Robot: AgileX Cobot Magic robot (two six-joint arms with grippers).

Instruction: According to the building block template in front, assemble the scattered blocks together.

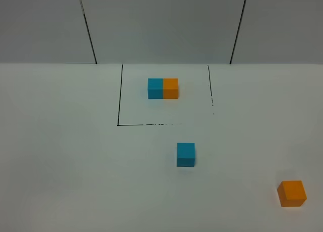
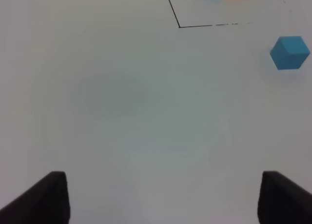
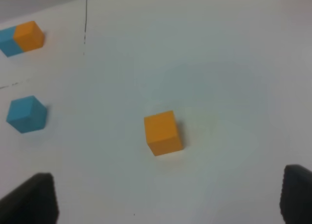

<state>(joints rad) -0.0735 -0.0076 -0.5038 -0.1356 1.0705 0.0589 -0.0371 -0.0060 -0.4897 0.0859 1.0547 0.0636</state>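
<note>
The right gripper (image 3: 165, 197) is wide open and holds nothing. The orange cube (image 3: 163, 132) sits on the bench (image 1: 75, 166) just ahead of it, lined up with the gap between its fingers, and not touching them. The right arm is the nearer one to this cube. The left gripper (image 2: 163, 199) is wide open and empty too. The blue cube (image 2: 290, 52) lies well ahead of it, out toward the right arm's side. The template (image 1: 163, 88) sits farther off, its blue and orange halves side by side. There is one blue cube, one orange cube and one template.
</note>
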